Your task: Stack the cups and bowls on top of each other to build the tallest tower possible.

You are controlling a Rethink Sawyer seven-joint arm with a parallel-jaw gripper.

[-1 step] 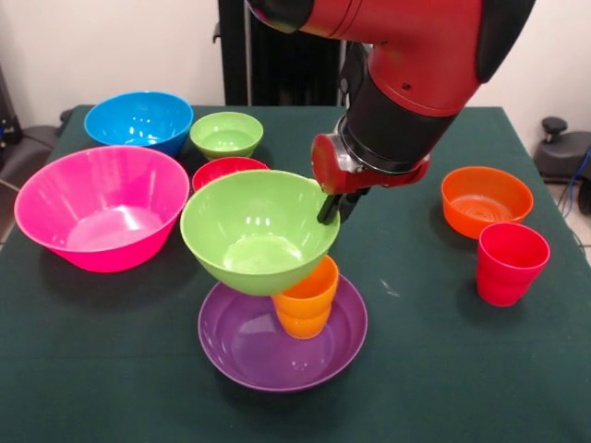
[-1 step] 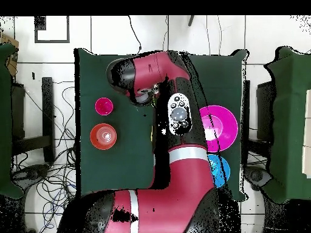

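The tower has purple bowl [image 1: 242, 343] and orange cup [image 1: 307, 297]; the claw [image 1: 334, 209] grips the lime bowl [image 1: 254, 226] above them. Seven pieces remain.

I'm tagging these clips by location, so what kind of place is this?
Probably a robotics lab or test room, not a home. A robot arm works over a table with a dark green cloth, loose cables trail across the tiled floor, and bright plastic bowls are laid out like test props.
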